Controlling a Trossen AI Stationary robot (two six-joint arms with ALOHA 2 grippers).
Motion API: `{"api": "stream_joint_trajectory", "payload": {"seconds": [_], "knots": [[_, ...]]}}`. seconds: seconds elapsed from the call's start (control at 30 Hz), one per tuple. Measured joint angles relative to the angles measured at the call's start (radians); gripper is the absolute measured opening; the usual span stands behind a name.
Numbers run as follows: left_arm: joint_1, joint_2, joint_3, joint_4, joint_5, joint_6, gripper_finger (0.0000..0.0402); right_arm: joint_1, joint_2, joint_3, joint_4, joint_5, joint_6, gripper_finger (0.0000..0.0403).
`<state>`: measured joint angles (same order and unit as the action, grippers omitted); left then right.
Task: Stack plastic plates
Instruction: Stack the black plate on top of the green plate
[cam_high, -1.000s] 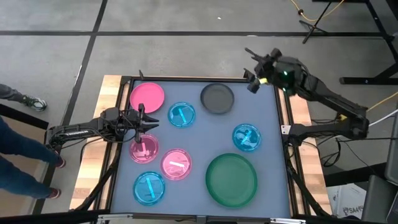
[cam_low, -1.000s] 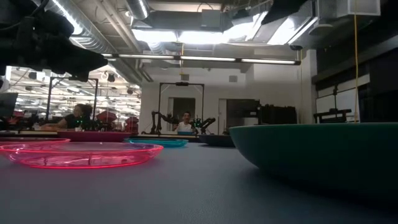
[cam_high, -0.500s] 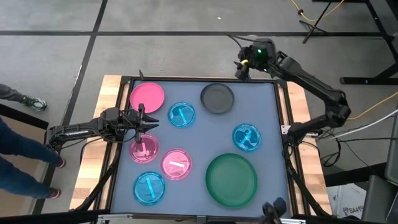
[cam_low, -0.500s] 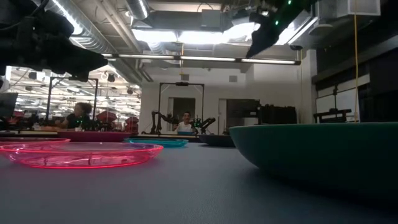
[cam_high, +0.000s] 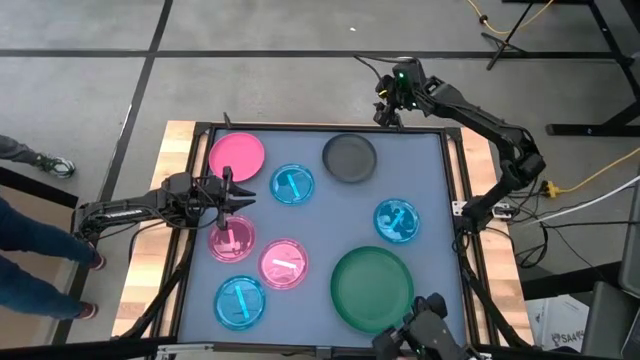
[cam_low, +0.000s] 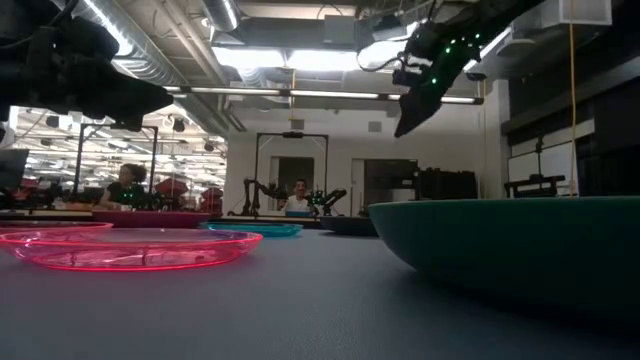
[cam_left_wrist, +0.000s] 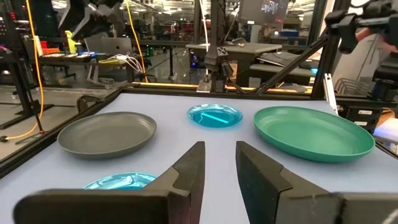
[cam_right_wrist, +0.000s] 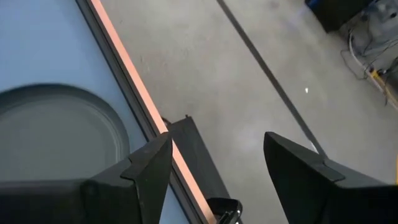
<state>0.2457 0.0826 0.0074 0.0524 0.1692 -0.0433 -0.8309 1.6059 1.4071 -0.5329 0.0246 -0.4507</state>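
Right claw swung from one o'clock to twelve, jaws wide and empty, above worktop edge near grey plate; likely next pickup. Left claw narrowly parted, unmoved over pink plate.

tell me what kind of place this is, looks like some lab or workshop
Probably a robotics lab: a second pair of robot arms stands on a bench behind the table, people sit at workstations, and exposed ceiling ducts run overhead.
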Motion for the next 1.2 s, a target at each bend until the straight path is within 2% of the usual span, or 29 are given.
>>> {"api": "stream_joint_trajectory", "payload": {"seconds": [0.43,1.0,1.2], "knots": [[0.000,0.000,0.000,0.000,0.000,0.000,0.0084,-0.002,0.109,0.000,-0.002,-0.004,0.000,0.0244],[0.000,0.000,0.000,0.000,0.000,0.000,0.0084,0.000,0.280,0.000,-0.047,-0.149,0.001,0.0244],[0.000,0.000,0.000,0.000,0.000,0.000,0.0084,0.000,0.331,0.000,-0.048,-0.158,0.001,0.0244]]}}
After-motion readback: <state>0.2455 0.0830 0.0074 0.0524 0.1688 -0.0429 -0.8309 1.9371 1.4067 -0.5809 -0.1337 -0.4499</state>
